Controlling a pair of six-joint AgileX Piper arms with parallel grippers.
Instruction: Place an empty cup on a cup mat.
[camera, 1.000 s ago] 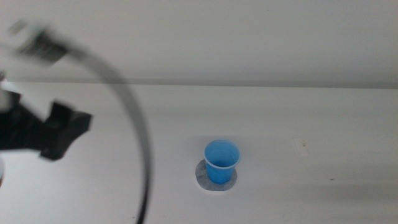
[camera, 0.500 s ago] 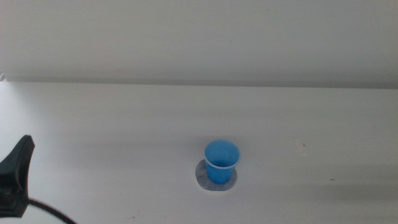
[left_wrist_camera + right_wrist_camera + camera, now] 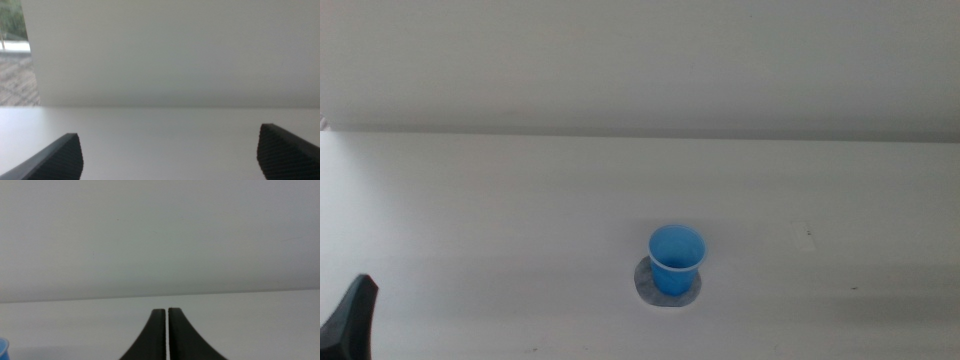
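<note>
The bright blue cup [image 3: 676, 259] stands upright and empty on the speckled grey cup mat [image 3: 645, 287] near the middle of the table. A sliver of the cup also shows at the edge of the right wrist view [image 3: 2, 348]. My left gripper [image 3: 170, 152] is open and empty, far from the cup; only one dark jaw tip shows at the bottom left corner of the middle view [image 3: 350, 318]. My right gripper [image 3: 166, 330] is shut and empty, out of the middle view.
The white table [image 3: 470, 220] runs back to a pale wall [image 3: 640, 60]. A small dark mark [image 3: 808, 233] lies on the table right of the cup.
My left arm has drawn back from over the table's left side down to the bottom left corner. The cup and the mat have not moved.
</note>
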